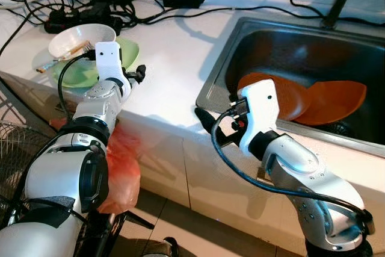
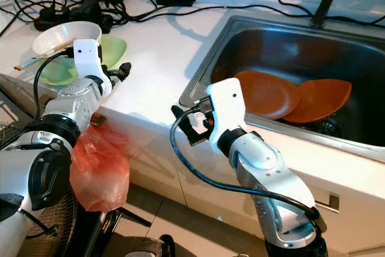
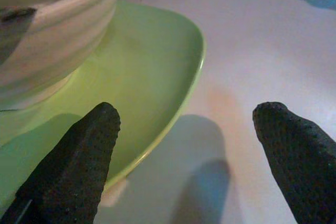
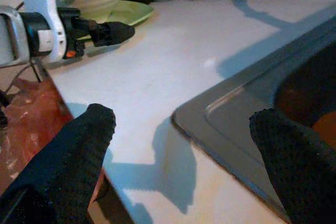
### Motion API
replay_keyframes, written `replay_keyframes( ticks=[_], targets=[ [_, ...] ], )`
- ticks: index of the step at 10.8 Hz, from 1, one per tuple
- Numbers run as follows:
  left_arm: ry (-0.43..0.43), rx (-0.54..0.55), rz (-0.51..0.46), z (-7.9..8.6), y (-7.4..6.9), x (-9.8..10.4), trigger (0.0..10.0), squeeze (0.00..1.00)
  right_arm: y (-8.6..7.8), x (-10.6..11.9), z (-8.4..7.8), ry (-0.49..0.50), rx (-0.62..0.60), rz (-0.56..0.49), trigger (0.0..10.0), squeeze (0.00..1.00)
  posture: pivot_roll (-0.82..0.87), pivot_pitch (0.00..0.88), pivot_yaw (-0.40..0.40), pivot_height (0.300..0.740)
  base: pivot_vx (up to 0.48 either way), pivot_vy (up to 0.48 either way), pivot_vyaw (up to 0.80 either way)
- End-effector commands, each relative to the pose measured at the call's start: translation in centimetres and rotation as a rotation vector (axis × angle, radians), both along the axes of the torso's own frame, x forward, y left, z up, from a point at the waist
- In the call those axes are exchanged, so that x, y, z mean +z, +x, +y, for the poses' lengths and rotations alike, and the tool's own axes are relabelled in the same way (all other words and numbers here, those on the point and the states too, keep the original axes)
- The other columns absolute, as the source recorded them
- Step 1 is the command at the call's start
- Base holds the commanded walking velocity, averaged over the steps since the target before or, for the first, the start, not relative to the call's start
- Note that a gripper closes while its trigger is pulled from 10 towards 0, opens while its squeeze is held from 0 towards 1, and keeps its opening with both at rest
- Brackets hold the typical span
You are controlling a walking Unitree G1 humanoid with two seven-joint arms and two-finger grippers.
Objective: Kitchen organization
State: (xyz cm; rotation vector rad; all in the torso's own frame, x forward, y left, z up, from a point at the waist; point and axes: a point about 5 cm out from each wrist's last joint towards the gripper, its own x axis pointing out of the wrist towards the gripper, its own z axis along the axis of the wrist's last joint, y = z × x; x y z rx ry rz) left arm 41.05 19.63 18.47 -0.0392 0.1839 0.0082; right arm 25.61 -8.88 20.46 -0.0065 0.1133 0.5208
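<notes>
The right arm bent up from low right, its claw (image 4: pixel 178 145) spread wide and empty over the tabletop (image 1: pixel 174 58) edge beside the sink (image 1: pixel 225 46) corner. The left arm reached forward along the tabletop's left side, its claw (image 3: pixel 184 145) also wide and empty, one finger over the green plate (image 3: pixel 157 66) rim. A white bowl (image 1: pixel 81 39) sat on that plate. Two orange plates (image 1: pixel 313 97) lay in the sink.

the white bowl (image 3: pixel 47 40) is in view, its contents visible.
</notes>
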Motion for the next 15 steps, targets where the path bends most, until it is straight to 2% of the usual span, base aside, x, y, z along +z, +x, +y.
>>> replay_keyframes(
  ticks=[1, 3, 9, 12, 15],
  targets=[
    [0.019, -0.008, 0.039, 0.3, -0.3, -0.8, 10.0, 0.0, -0.4, 0.3, -0.1, 0.007, -0.005, -0.004, 10.0, 0.0, -0.11, 0.149, 0.092, 0.74, 0.0, 0.0, 0.0],
    [0.023, -0.032, 0.054, 0.0, -0.3, -0.9, 10.0, 0.0, -0.5, 0.2, -0.2, 0.005, -0.007, 0.004, 10.0, 0.0, -0.11, 0.154, 0.088, 0.74, 0.0, 0.0, 0.0],
    [0.03, -0.166, 0.03, -3.3, 0.3, 0.0, 10.0, 0.0, -0.5, 0.3, -0.2, 0.007, -0.023, 0.009, 10.0, 0.0, -0.13, 0.16, 0.095, 0.74, 0.0, 0.0, 0.0],
    [0.033, -0.18, 0.017, -3.8, 0.5, 0.4, 10.0, 0.0, -0.6, 0.3, -0.3, 0.005, -0.028, 0.011, 10.0, 0.0, -0.13, 0.162, 0.096, 0.74, 0.0, 0.0, 0.0],
    [0.036, -0.162, -0.084, -3.5, 1.1, 3.1, 10.0, 0.0, -0.5, 0.2, -0.3, 0.004, -0.031, 0.014, 10.0, 0.0, -0.11, 0.158, 0.089, 0.74, 0.0, 0.0, 0.0]
  ],
)
